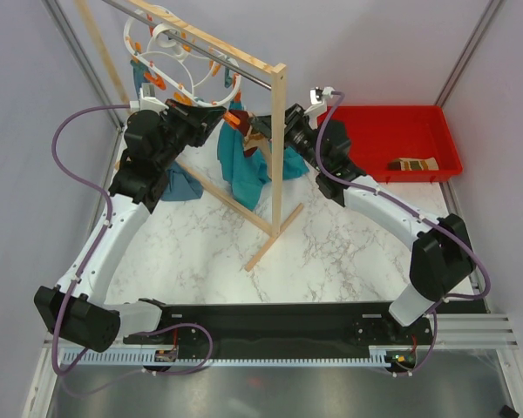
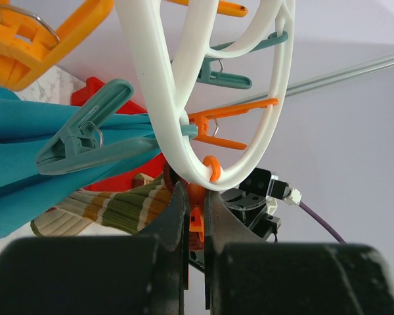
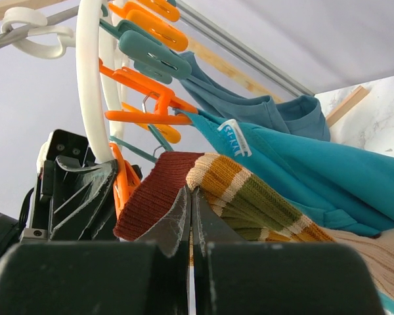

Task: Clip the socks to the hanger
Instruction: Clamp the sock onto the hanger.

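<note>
Your left gripper (image 2: 194, 197) is clenched on an orange clip (image 2: 197, 223) under the hanger (image 2: 164, 98), near the far-left corner of the table (image 1: 349, 261). Your right gripper (image 3: 191, 197) grasps the sock (image 3: 249, 190), long axis hanging down toward the table, its brown cuff (image 3: 151, 190) just right of that clip; feed leftward.

1. The wooden rack (image 1: 279, 148) stands mid-table. Its post and slanted foot bar (image 1: 275, 235) do not block a straight pass between your two grippers.
2. Left of the post, under the top rail, the hanger (image 2: 159, 98) and teal cloths (image 1: 244, 170) fill the space.
3. There the left gripper (image 2: 196, 203), clamped on an orange clip (image 2: 197, 223), sits just beside the right gripper (image 3: 191, 197), which pinches the striped sock (image 3: 249, 197). You have hardly any room between them.
4. In front of the rack, the marble table (image 1: 331, 252) is open.
5. Right of the rack, the red bin (image 1: 366, 139) with a second sock (image 1: 414, 164) is reachable from above.
</note>
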You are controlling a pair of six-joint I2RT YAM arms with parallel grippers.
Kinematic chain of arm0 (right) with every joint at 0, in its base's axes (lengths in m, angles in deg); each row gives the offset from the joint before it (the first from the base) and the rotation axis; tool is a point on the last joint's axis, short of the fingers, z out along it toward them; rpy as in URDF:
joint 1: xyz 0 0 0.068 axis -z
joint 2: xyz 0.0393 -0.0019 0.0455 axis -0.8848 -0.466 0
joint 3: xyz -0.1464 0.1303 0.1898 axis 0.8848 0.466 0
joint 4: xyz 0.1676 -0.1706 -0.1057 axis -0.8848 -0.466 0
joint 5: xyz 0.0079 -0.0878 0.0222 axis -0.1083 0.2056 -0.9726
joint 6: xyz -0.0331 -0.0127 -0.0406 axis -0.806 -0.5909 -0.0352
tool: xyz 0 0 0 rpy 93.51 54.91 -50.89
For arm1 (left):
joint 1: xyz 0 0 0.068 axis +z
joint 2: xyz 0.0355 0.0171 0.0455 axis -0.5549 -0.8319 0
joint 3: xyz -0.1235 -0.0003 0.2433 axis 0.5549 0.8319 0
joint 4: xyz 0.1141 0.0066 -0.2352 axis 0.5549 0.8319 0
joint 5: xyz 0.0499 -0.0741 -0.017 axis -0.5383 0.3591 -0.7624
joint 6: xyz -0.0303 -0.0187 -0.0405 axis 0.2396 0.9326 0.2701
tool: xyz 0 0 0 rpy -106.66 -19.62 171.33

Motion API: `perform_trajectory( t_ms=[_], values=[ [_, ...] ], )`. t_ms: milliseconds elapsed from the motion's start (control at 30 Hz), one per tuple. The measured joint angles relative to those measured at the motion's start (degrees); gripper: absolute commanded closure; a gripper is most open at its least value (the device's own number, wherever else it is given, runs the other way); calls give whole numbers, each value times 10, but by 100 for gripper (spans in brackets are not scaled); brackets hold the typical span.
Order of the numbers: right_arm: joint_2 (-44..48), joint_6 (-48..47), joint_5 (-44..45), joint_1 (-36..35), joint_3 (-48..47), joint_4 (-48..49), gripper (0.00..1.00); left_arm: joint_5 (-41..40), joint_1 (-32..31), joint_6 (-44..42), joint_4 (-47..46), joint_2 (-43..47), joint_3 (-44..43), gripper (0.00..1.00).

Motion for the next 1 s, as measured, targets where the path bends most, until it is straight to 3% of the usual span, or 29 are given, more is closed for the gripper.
perform_trajectory(
  t_ms=[667, 1000],
  values=[
    [-3, -10, 2, -7, -3, -11, 100, 3, 0, -1, 5, 0, -7, 98],
    [-3, -2, 1, -7, -16, -4, 100, 14, -8, -50, -31, 2, -8, 98]
  ],
)
